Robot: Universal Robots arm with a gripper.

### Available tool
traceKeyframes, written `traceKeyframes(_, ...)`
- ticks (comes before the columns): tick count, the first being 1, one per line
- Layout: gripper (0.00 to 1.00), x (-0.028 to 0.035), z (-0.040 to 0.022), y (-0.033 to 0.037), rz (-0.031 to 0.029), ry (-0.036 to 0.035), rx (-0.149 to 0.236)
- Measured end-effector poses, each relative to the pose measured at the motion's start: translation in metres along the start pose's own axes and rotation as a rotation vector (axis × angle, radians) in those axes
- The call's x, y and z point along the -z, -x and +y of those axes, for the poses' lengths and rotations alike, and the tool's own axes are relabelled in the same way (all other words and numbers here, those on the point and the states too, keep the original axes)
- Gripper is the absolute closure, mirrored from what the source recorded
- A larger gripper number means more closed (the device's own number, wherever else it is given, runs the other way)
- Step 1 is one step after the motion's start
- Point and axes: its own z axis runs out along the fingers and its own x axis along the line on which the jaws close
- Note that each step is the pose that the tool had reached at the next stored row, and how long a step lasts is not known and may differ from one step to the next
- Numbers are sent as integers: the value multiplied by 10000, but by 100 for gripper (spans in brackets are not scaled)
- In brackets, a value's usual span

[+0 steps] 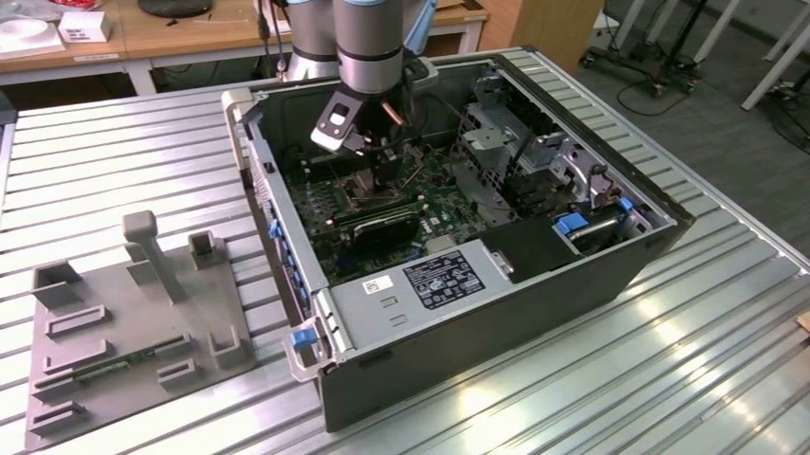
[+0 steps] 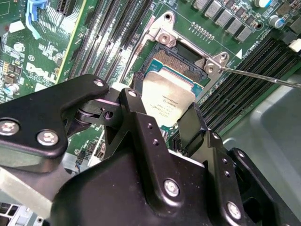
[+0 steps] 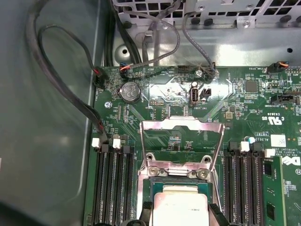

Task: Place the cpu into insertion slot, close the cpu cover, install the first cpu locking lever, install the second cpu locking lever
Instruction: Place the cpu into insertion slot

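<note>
In both wrist views the cpu (image 2: 170, 92) (image 3: 181, 200), a small square chip with a grey metal face, sits between my gripper's (image 2: 160, 106) (image 3: 180, 210) black fingers (image 2: 134, 106), which are shut on two of its opposite edges. It hangs over the near part of the insertion slot (image 2: 175, 60) (image 3: 175, 181), whose dark pin field shows past the chip's far edge. The cpu cover (image 3: 181, 123), a silver frame with a square window, is flipped open and stands tilted up above the green board. In the exterior view my gripper (image 1: 376, 185) reaches down into the open computer case.
A thin locking lever rod (image 2: 263, 77) sticks out beside the socket. Long black memory slots (image 3: 113, 183) (image 3: 242, 183) flank it. Black cables (image 3: 70, 89) run along the case wall (image 1: 272, 190). A grey fixture plate (image 1: 120, 332) lies on the slatted table at the exterior view's left.
</note>
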Motion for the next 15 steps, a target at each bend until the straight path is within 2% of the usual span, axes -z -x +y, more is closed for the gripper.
traceKeyframes(8,46,-11,-16,0,2,1,-1)
traceKeyframes(15,46,-63,-30,0,0,0,0)
